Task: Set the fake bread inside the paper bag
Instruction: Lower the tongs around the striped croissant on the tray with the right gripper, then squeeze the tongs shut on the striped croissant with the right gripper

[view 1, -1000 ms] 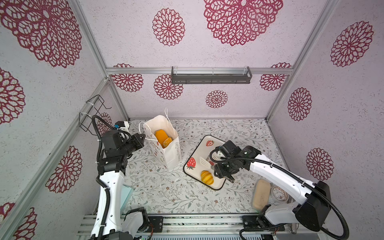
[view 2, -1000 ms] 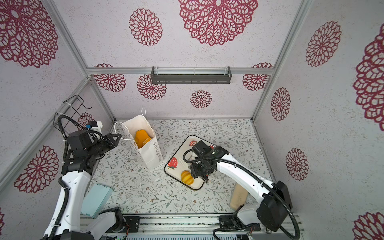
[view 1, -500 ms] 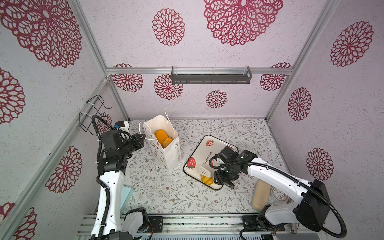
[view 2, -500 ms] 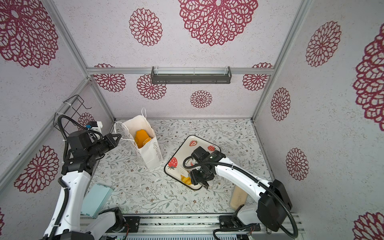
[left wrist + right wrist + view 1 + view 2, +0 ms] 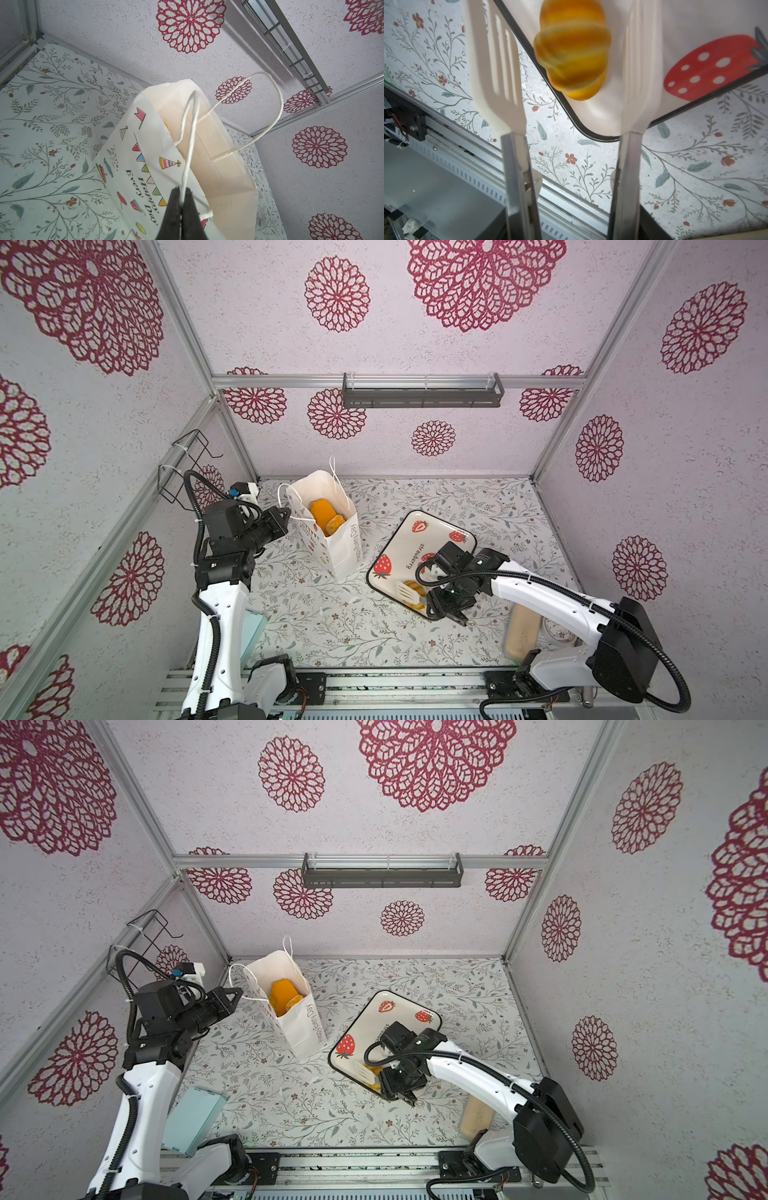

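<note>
The white paper bag (image 5: 340, 547) (image 5: 301, 1027) (image 5: 135, 166) stands upright and open at the back left, with two orange pieces of fake bread (image 5: 324, 512) (image 5: 282, 994) inside. My left gripper (image 5: 287, 511) (image 5: 240, 991) (image 5: 181, 190) is shut on the bag's near cord handle (image 5: 188, 145). My right gripper (image 5: 444, 601) (image 5: 399, 1081) holds white slotted tongs (image 5: 496, 68). Their blades stand apart on either side of a ridged croissant (image 5: 572, 52) (image 5: 412, 605) (image 5: 376, 1085). That croissant lies at the near corner of the strawberry tray (image 5: 436, 526) (image 5: 399, 1011) (image 5: 695, 20).
A pale beige block (image 5: 521, 632) (image 5: 476, 1119) lies at the front right under my right arm. A teal box (image 5: 193, 1119) sits front left by the left arm's base. A wire rack (image 5: 183, 464) hangs on the left wall. A grey shelf (image 5: 422, 391) is on the back wall.
My right arm has moved toward the front and brought the tongs down around the croissant at the tray's near corner. The left gripper and the bag have stayed still.
</note>
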{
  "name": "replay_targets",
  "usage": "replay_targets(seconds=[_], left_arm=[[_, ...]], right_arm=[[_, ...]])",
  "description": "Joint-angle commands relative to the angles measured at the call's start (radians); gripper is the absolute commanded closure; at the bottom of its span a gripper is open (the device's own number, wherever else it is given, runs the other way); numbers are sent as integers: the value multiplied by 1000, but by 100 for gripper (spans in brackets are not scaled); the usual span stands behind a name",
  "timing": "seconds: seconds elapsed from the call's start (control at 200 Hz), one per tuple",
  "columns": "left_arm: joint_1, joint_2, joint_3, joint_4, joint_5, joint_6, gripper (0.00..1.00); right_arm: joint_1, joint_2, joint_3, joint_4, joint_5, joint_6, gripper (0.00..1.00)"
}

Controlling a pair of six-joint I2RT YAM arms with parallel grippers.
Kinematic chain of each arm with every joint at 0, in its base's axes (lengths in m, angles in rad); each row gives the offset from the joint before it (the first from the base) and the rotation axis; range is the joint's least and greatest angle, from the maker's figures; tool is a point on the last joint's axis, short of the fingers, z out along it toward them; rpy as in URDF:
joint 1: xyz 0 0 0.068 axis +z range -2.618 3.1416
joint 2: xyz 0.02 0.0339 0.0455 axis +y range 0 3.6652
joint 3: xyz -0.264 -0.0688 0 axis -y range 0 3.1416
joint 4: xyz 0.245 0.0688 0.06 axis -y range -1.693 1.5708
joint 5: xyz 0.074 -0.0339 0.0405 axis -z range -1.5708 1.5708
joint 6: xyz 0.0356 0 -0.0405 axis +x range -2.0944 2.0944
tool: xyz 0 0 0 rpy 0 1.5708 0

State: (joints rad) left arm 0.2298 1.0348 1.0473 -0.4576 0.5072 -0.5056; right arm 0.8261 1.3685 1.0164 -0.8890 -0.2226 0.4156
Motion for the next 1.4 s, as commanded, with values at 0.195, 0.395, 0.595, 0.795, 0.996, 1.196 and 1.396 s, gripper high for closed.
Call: replay_targets(seconds=[0.195,0.395,0.595,0.795,0.996,1.196,1.396], left_arm=[[2,-4,-9,10,-6,3,100],[2,-2,-9,8,-6,4,100],[3,-2,-9,8,-6,5,100],[2,-2,-9,6,-6,6,100],[2,-1,-9,6,-7,6,100],[2,2,-9,8,-5,3,100],[2,2,-9,8,-7,4,100]], right_arm=[[17,10,0,15,-4,18,35],[18,26,-7,9,21,11,35],[19,31,-9,9,28,9,38],[19,18,3,-3,55,5,46],[18,5,72,-19,122,1,53],[15,11,155,3,177,8,59],[0,28,221,28,200,3,60]])
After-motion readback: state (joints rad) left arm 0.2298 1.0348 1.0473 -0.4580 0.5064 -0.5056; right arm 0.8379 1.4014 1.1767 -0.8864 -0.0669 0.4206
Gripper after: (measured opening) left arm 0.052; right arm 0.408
